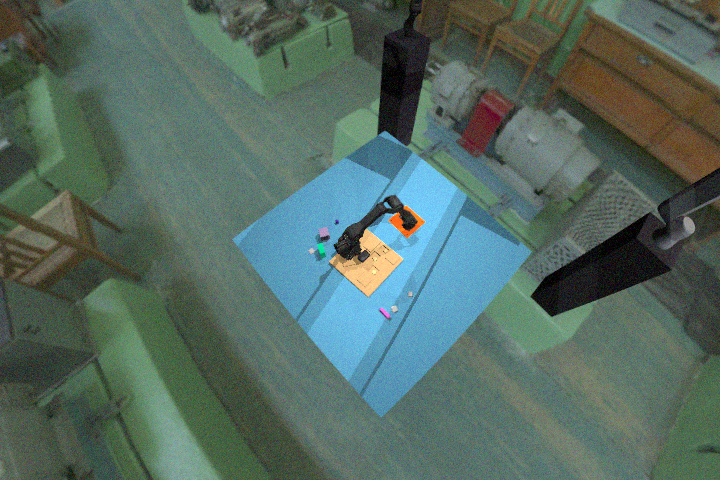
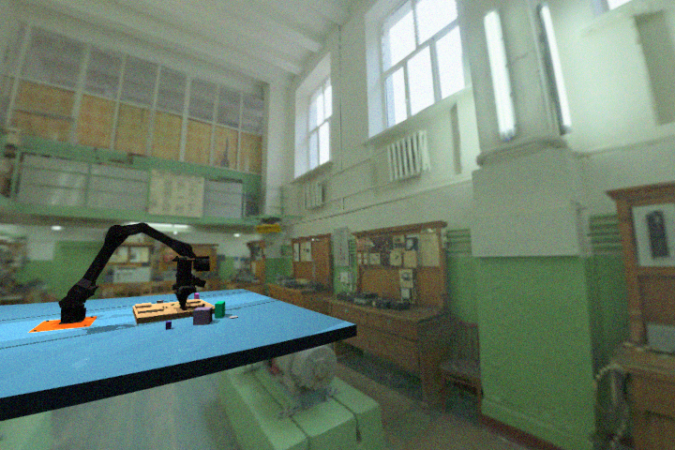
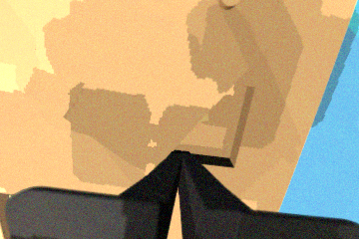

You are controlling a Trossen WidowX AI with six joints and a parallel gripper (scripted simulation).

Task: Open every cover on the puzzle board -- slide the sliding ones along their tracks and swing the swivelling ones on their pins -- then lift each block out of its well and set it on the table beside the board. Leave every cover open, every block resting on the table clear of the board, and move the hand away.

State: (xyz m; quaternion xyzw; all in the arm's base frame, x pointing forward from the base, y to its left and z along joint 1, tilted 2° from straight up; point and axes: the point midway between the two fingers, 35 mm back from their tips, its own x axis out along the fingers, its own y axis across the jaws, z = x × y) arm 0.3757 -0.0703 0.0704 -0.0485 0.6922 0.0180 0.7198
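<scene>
The tan puzzle board [image 1: 346, 272] [image 2: 152, 318] [image 3: 113, 50] lies flat. My gripper [image 2: 183, 307] [image 3: 180, 157] is shut and empty, its tips low over the board beside a dark-edged recess [image 3: 207, 136]. A round knob [image 3: 229, 2] shows at the top of the wrist view. A green block [image 1: 320, 249] [image 2: 219, 309], a purple block [image 1: 323, 232] [image 2: 202, 316] and a small dark blue block [image 1: 336, 221] [image 2: 168, 324] rest off the board. A magenta block [image 1: 384, 313] [image 2: 196, 295] lies beyond another side. The arm hides part of the board; cover positions are hard to tell.
Small pale pieces [image 1: 394, 309] [image 1: 410, 294] [image 1: 311, 250] lie on the blue table [image 1: 344, 339] [image 2: 275, 328] [image 3: 332, 174]. The arm stands on an orange base plate [image 1: 419, 222] [image 2: 43, 327] and reaches over the board. Shadows cross the board and table.
</scene>
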